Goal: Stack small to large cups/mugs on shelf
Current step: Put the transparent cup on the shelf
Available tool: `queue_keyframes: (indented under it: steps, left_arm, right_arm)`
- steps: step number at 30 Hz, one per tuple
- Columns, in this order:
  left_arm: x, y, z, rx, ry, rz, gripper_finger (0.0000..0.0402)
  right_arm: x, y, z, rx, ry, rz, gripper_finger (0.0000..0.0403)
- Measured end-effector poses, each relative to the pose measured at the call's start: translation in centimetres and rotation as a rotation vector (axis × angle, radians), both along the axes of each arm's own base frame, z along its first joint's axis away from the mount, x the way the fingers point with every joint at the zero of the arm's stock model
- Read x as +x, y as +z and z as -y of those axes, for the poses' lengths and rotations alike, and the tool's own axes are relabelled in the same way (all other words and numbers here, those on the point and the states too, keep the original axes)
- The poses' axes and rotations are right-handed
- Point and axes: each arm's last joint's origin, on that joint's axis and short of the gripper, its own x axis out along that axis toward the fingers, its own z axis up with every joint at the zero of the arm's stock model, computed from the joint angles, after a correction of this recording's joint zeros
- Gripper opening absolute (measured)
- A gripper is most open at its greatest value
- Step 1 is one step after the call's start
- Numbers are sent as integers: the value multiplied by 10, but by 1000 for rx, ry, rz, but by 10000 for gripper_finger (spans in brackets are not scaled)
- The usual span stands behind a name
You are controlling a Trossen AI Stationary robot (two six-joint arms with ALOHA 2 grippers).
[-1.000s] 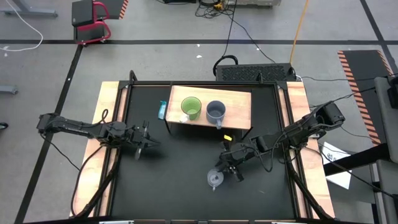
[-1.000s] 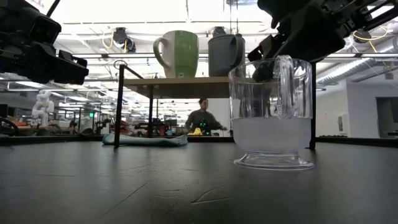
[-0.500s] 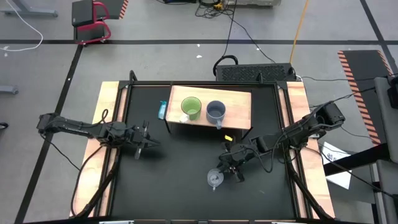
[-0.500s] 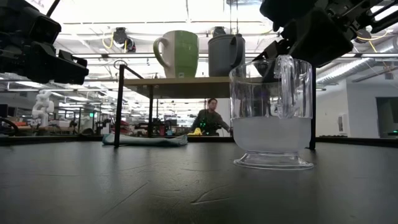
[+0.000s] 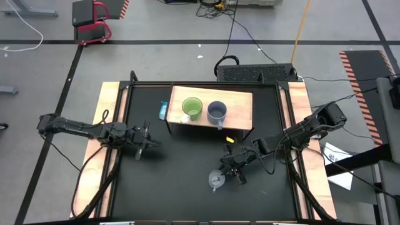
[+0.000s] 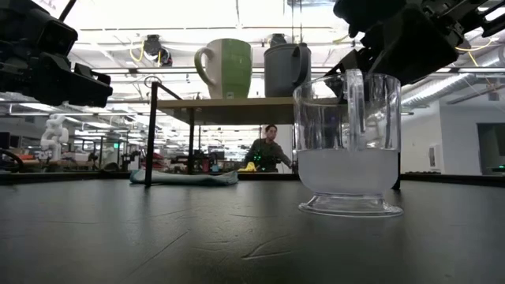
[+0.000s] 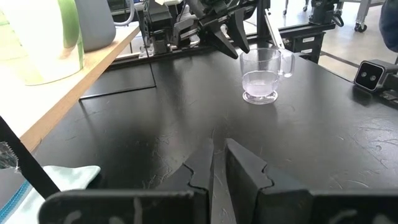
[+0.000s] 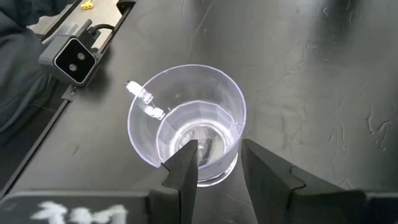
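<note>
Directly below right gripper [image 8: 217,163]: clear glass cup [image 8: 186,124], upright on black tabletop [image 5: 181,181], handle pointing away from fingers. Fingers parted, straddling near rim, one inside, one outside; contact unclear. Lime-green mug [image 5: 192,109] and grey-blue mug [image 5: 216,112] beyond on shelf [image 5: 240,109]. Left gripper [image 5: 147,142] hovers well apart, fingers almost together, empty.

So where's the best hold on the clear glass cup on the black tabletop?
Probably the rim wall, taken from straight above. The clear glass cup stands upright and open-mouthed, so one finger can go inside and one outside. The right tool is open directly above its rim. Grip the wall away from the handle, which juts to one side. The left tool waits shut, far off.
</note>
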Motion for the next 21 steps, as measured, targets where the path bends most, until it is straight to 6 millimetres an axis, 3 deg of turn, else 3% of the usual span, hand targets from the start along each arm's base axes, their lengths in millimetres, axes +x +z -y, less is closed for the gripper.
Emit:
queue_keyframes:
  steps: [21]
  left_arm:
    - [0, 0, 0, 4, -1, -2, 42]
  right_arm:
    - [8, 13, -1, 20, 19, 36, 116]
